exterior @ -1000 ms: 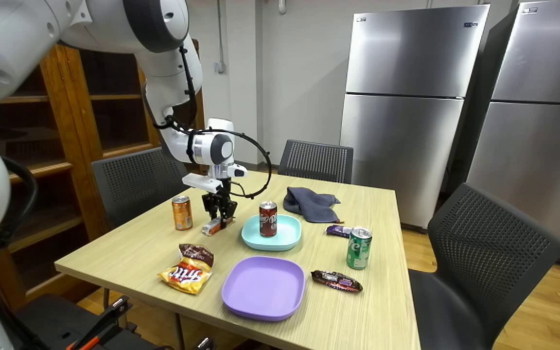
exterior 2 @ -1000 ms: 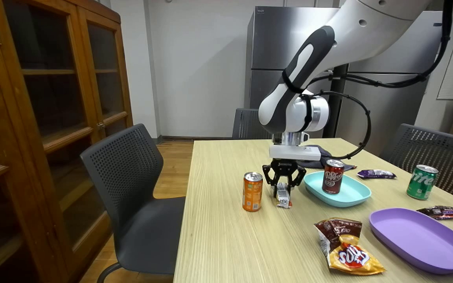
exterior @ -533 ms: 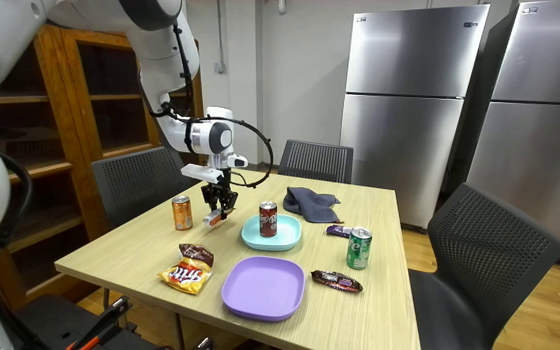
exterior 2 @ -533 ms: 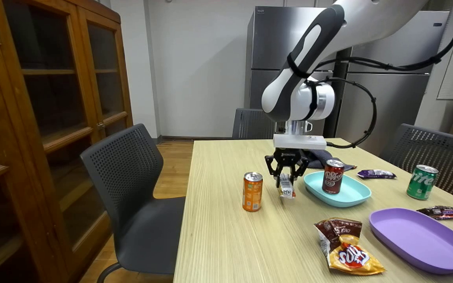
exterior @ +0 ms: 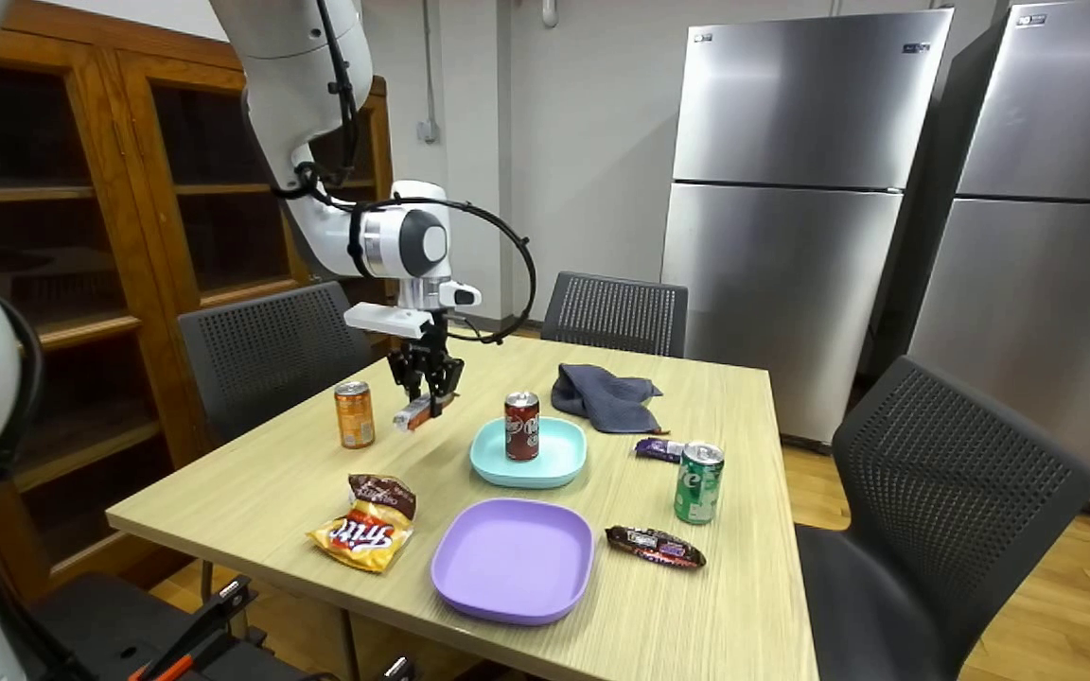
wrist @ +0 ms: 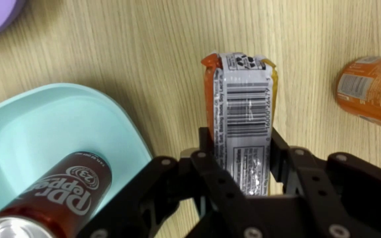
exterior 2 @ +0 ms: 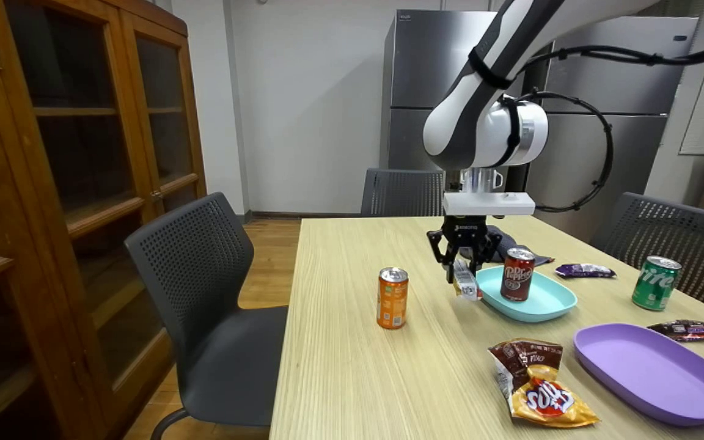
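Fingers partly open, approx. bar's width apart, gripping a wrapped bar, one finger on ea. long side. Bar's held over the table, btwn the teal plate & the orange can in wrist view, touching neither. Long axis runs approx. top to btm there, crosswise to the fingers' closing dir.; barcode side shows, orange edge L, yellow edge R. Top end sticks out well past the fingers; btm end's hidden. In an exterior view the bar points its free end roughly toward the viewer; in an exterior view the bar slants from lower L to upper R. Dr Pepper can stands on teal plate.
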You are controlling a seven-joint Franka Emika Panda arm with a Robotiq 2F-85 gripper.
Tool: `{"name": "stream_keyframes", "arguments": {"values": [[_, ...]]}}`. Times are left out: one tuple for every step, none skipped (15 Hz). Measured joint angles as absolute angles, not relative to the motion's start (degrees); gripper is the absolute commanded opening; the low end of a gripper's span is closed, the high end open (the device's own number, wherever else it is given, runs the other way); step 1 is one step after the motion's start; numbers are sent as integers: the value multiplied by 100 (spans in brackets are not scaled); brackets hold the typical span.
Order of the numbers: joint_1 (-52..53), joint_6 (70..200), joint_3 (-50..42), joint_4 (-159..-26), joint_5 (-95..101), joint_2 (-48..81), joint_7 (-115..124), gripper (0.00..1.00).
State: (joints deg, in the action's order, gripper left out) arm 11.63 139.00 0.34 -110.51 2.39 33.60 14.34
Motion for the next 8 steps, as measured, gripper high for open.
{"name": "stream_keyframes", "arguments": {"values": [[1170, 13915, 35, -11192, 273, 3267, 1434, 17], [1184, 13931, 37, -11335, 288, 3177, 1434, 17], [1204, 13948, 39, -11480, 301, 3095, 1434, 17], [1225, 13965, 44, -11619, 304, 3016, 1434, 17], [1249, 13982, 48, -11756, 313, 2945, 1435, 17], [1272, 14002, 48, -11890, 324, 2873, 1436, 17], [1285, 14026, 48, -12019, 336, 2805, 1436, 17], [1288, 14053, 49, -12149, 349, 2730, 1436, 17]]}}
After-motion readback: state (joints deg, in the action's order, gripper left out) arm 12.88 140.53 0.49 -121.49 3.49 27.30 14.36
